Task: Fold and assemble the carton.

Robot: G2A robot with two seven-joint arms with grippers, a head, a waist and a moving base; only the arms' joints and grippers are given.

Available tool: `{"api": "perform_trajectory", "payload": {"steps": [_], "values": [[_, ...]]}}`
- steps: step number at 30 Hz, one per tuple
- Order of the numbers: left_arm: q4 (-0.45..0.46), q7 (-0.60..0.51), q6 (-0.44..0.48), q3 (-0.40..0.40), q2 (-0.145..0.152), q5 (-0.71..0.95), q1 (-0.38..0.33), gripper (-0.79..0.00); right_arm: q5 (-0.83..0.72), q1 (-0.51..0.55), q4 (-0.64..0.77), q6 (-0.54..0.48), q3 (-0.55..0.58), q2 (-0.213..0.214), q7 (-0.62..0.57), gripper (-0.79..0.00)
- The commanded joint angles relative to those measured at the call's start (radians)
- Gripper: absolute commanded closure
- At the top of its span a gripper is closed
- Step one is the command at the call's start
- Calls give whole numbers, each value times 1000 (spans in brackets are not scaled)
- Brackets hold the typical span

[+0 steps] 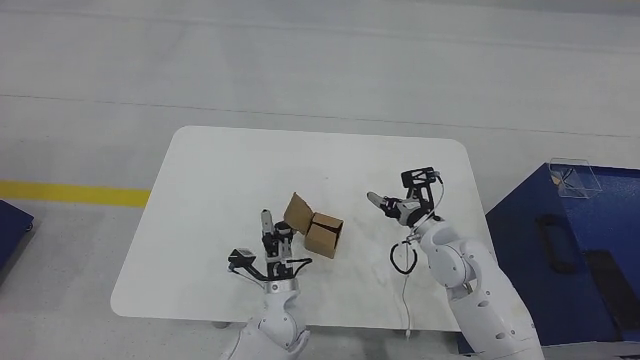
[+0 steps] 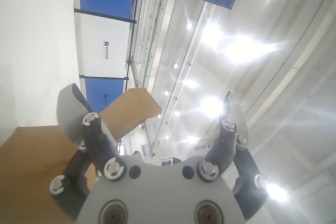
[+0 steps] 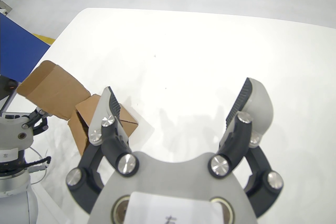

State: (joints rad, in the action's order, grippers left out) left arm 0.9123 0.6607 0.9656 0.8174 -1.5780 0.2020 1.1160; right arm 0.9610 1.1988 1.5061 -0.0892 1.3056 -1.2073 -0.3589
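You have one carton (image 1: 322, 232), one white table (image 1: 300, 160) and two grippers. The carton is brown cardboard, partly formed, and it stands on the table a little toward 6 o'clock from the centre. One flap is raised at its 10 o'clock corner.

Your left gripper (image 1: 252, 239) is spread wide and holds nothing. It sits at 9 o'clock from the carton. In the left wrist view one of its fingers (image 2: 71, 107) lies just beside the raised flap – you cannot tell from here whether it touches. That arm comes in from the table's 6 o'clock edge, and its wrist is turned so the gripper (image 2: 149, 104) faces up toward the ceiling lights, with the carton (image 2: 31, 156) close against one side.

Your right gripper (image 1: 397, 186) is also wide open and empty, at 2 o'clock from the carton and well apart from it. It hangs above the bare table (image 3: 197, 51) – tilted down and aimed across the tabletop, its own view showing the gripper (image 3: 181, 93) with the carton (image 3: 55, 88) off to one side.
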Motion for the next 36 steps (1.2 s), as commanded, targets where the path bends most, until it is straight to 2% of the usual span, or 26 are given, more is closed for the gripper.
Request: {"api": "perform_trajectory", "payload": {"steps": [1,7,19,24,31,36], "values": [[2,-15,33,5,-5,-9,8,-785,0,3,2,0,3,0,1,-785],[20,-44,41,18,-18,-67,38,-785,6,13,9,-1,10,1,2,-785],[10,-112,-57,22,-52,-88,50,-785,5,26,17,-5,18,1,2,-785],[50,-100,-49,53,-55,-112,79,-785,5,26,17,-5,18,1,2,-785],[162,-137,-56,76,-55,-121,152,-785,5,26,17,-5,18,1,2,-785],[161,-154,-106,58,-72,-116,147,-785,5,26,17,-5,18,1,2,-785]]}}
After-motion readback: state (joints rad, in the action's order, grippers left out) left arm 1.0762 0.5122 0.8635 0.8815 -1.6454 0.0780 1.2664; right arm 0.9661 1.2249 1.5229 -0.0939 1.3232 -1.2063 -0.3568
